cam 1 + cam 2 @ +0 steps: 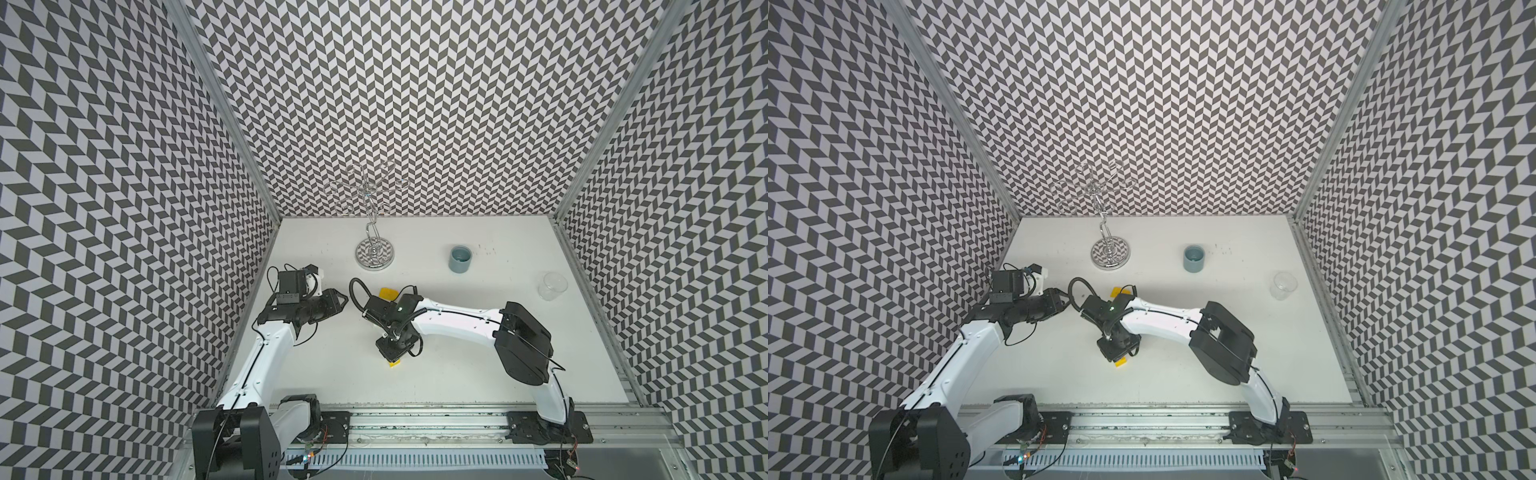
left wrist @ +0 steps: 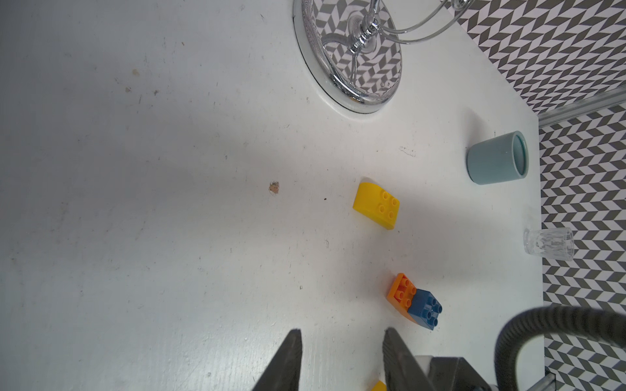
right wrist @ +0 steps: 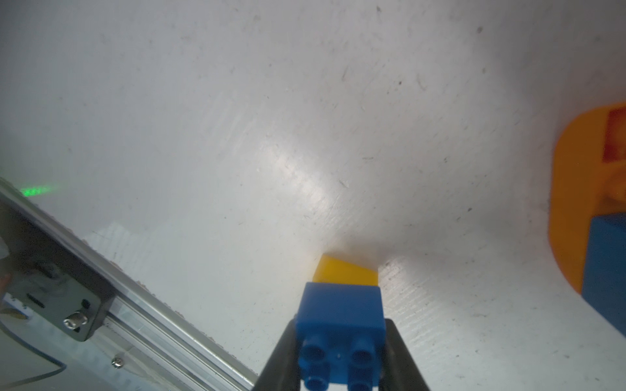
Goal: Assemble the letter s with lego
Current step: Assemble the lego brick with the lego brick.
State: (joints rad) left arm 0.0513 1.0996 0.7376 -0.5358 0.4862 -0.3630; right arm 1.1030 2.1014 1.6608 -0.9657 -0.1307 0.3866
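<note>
- Left claw [image 2: 342, 335] hangs open and empty near the left wall, well above the surface [image 1: 498, 353]. It braces nothing, so a sliding brick gets no help from it. The wall is close, so its free room lies toward the middle.
- The cable [image 1: 355, 297] on the right wrist loops close to the left claw. If either arm moves inward, it could snag.
- Right claw [image 3: 339, 333] is clamped on a blue brick [image 3: 340, 304], mid-surface toward the front. A yellow brick [image 3: 345, 270] sits right beyond the blue one, and I cannot tell if they are joined. If the studs are off line, a push would likely tip the yellow or skate it over the slick surface.
- The orange-blue pair [image 2: 413, 301] lies just beside that claw, and a sideways swing could knock it.
- The spare yellow [image 2: 376, 204] lies further back, partly under the right arm in a top view. If the arm comes lower it could shove the brick toward the stand [image 1: 375, 253].
- The S is not yet built, and its parts lie in three lots mid-surface.
- The cup [image 1: 460, 258] and glass [image 1: 552, 286] stand well apart at the back right, with broad bare room in front of them.
- The rail [image 1: 415, 419] edges the front, and a brick pushed that way could drop off.
</note>
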